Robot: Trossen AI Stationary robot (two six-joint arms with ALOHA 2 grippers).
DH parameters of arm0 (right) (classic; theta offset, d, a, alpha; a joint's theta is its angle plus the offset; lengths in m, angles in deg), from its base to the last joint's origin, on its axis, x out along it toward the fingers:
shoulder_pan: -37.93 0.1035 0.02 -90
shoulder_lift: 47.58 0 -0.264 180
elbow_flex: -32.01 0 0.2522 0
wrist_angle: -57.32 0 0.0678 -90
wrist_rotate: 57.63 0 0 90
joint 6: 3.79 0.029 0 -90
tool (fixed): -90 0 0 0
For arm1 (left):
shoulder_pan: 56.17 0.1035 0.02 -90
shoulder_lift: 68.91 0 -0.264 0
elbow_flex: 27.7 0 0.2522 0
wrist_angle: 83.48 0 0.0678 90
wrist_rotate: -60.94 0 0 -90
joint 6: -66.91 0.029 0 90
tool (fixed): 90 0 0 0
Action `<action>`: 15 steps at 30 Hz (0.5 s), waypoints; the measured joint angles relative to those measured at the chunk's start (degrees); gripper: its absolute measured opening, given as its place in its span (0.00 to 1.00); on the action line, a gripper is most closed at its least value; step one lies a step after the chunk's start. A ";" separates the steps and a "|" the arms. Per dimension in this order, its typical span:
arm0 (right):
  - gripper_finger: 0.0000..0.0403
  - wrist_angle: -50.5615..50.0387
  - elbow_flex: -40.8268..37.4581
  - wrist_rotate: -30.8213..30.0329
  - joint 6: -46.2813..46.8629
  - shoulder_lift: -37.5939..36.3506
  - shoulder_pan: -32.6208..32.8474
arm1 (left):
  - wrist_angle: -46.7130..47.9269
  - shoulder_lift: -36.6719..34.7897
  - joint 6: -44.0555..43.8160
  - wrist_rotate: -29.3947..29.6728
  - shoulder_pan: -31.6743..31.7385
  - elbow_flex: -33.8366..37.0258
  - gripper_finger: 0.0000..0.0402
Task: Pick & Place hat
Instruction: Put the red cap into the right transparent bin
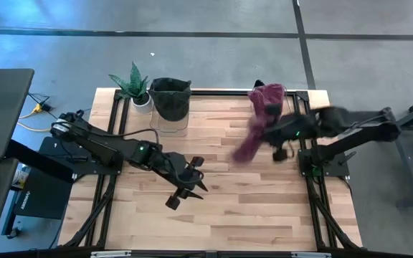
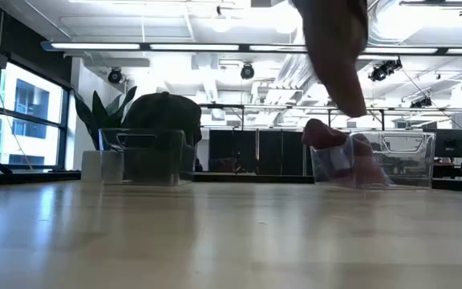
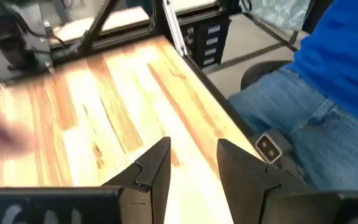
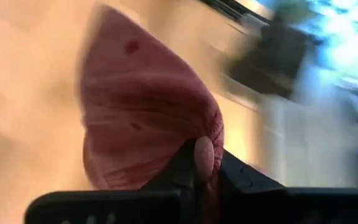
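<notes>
Right now the right gripper (image 4: 202, 167) is clamped on a fold of the hat (image 4: 145, 118), its two dark fingers pinched together over the maroon fabric. From that pinch the cloth hangs down and trails to one side in the high view (image 1: 258, 122), clear of the table (image 1: 228, 208); it looks limp, soft and light, a baseball cap with sewn eyelets and a top button. Such a thing should not slip much, since the woven cloth gives the pads a fold to pinch, but it will swing and stretch as the arm travels, and a thin fold could pull free. I judge a thicker bunch near the rim the surer hold.

Beyond the hat, at the table's far edge, sits a clear plastic bin (image 2: 373, 159) with more maroon cloth in it. Farther along that edge stands a second clear bin (image 1: 170, 115) holding a dark hat (image 1: 171, 97), and beside that a small potted plant (image 1: 136, 86) with stiff pointed leaves.

Well away across the pale wood planks, the left gripper (image 1: 185, 180) waits above the boards with its fingers (image 3: 151, 168) apart and nothing between them. Past the table's edge sits a person (image 3: 328, 93) in blue.
</notes>
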 joint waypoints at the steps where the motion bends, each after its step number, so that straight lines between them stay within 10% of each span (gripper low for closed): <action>1: 0.06 -2.64 1.27 -3.69 -2.84 -0.83 -1.78 | 0.66 -0.10 0.02 0.14 -0.02 -0.58 0.31; 7: 0.03 -8.18 3.52 -9.29 -12.24 -3.97 -17.80 | 2.87 0.12 -0.28 2.07 -0.30 -0.41 0.31; 15: 0.06 -6.81 -6.17 2.86 -20.59 -4.52 -37.52 | 4.63 0.05 -1.53 7.98 -2.97 -0.46 0.31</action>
